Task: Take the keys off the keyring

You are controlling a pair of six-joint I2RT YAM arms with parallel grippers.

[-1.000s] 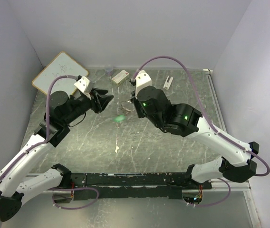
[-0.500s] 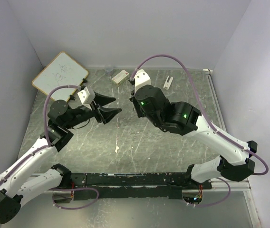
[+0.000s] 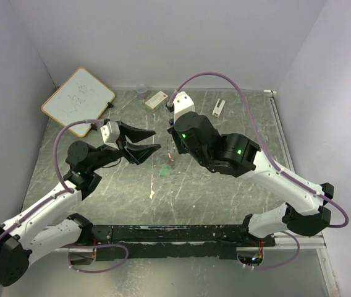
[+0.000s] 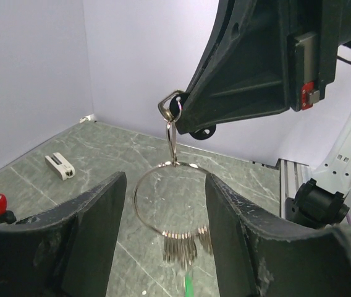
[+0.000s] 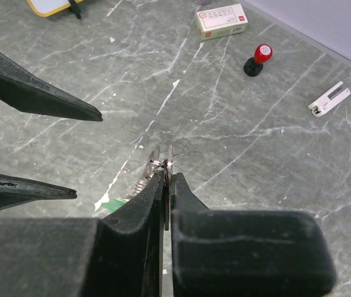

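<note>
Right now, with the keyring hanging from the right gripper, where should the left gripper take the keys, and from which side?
Probably take the keys by their blades, just below the keyring wire. They hang bunched at the loop's lowest point, under the shut right gripper. Come straight in from the left arm's side: the loop faces the open left gripper, whose fingers flank it.

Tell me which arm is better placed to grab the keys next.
Left. The right gripper is shut on the top of the keyring, holding it in the air. The left gripper is open and empty, pointed at the ring, with the keys hanging just ahead of its jaws.
</note>
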